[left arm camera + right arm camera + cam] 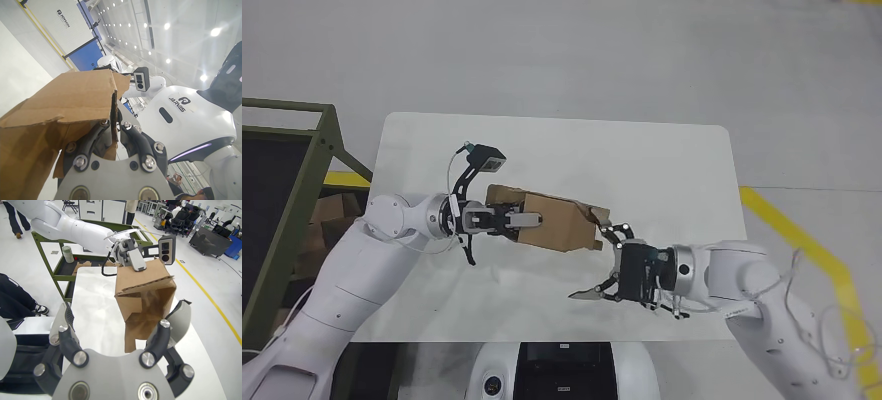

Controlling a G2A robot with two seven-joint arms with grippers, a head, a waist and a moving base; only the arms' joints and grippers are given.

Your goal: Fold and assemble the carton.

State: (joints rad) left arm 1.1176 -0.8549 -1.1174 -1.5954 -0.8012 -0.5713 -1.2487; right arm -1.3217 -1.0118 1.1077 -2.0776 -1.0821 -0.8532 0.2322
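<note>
Pinching one wall of the half-formed carton (557, 222) over the table (672, 160), the left gripper (527, 218) offers its loose flaps (132, 336) to the right gripper (600, 262), jaws spread wide, where a misjudged push could crumple the cardboard or twist it free

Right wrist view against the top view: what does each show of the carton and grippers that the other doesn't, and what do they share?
Right wrist view: the carton's open end faces the camera, so its inside shows, with one flap hanging down between the open right gripper's fingers.
Top view: the whole white table and both arms, with the carton spanning the gap between the two grippers.
Shared: the left gripper shut on the carton's far end, and the green cart beside the table.
</note>
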